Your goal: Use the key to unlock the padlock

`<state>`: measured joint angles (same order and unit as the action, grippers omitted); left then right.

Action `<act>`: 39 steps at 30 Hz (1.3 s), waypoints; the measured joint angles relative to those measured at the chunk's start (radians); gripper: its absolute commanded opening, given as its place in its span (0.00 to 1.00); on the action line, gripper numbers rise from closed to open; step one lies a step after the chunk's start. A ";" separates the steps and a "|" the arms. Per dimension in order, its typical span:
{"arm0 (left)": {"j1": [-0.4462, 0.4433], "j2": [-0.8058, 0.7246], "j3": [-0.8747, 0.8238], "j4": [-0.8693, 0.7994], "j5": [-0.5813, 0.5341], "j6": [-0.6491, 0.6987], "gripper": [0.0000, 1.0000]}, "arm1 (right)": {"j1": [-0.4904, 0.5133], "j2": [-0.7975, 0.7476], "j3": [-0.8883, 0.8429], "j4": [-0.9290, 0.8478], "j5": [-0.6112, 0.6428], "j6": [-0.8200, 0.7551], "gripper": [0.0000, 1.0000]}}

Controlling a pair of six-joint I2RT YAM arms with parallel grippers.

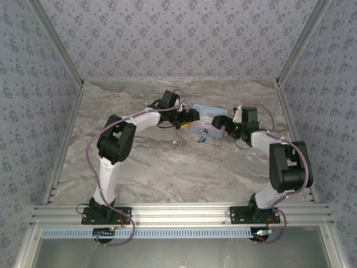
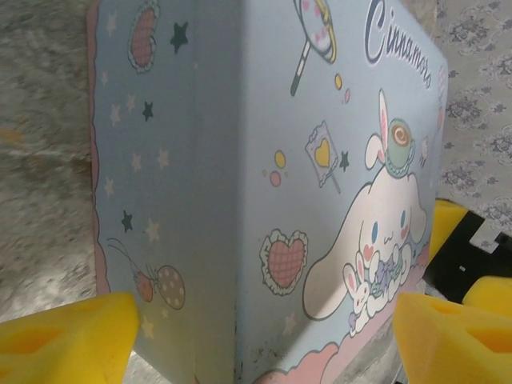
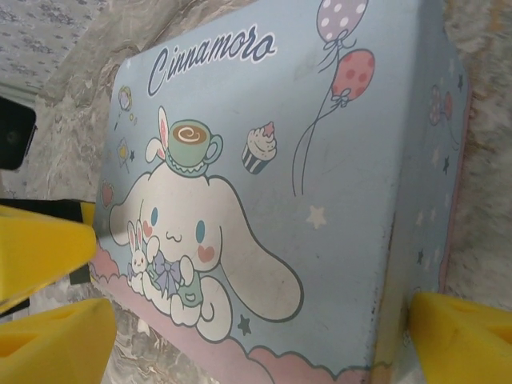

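The teal-blue padlock lies on the marble table just in front of the pale blue cartoon tin box. The key is too small to make out. My left gripper is at the box's left end and my right gripper at its right end. In the left wrist view the left gripper is open, its yellow pads straddling a corner of the box. In the right wrist view the right gripper is open too, and the box lid lies between its yellow pads.
The marble table is walled by patterned panels with aluminium rails at both sides and the front. The right arm's yellow pad shows beyond the box in the left wrist view. The left arm's pad shows in the right wrist view.
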<state>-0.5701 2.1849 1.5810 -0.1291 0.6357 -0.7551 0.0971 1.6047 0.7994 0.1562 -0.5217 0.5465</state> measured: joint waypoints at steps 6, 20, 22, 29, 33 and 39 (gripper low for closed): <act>0.005 -0.114 -0.160 0.016 -0.034 -0.004 0.83 | 0.048 0.074 0.084 -0.011 -0.014 -0.042 0.94; -0.002 -0.326 -0.419 0.085 -0.092 -0.049 0.86 | 0.001 0.028 0.044 0.027 -0.024 -0.051 1.00; 0.013 -0.356 -0.424 0.084 -0.110 -0.048 0.86 | -0.025 -0.031 -0.020 0.065 -0.025 -0.043 0.98; 0.039 -0.362 -0.419 0.096 -0.128 -0.049 0.86 | 0.009 -0.149 -0.270 0.324 -0.079 -0.006 0.85; 0.039 -0.311 -0.378 0.100 -0.124 -0.050 0.86 | 0.069 -0.150 -0.353 0.404 -0.081 -0.002 0.81; 0.039 -0.227 -0.329 0.106 -0.102 -0.062 0.85 | 0.162 -0.108 -0.355 0.494 -0.075 -0.010 0.77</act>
<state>-0.5308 1.9583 1.2522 -0.0227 0.5339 -0.8173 0.2592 1.4971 0.4446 0.6506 -0.5968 0.5362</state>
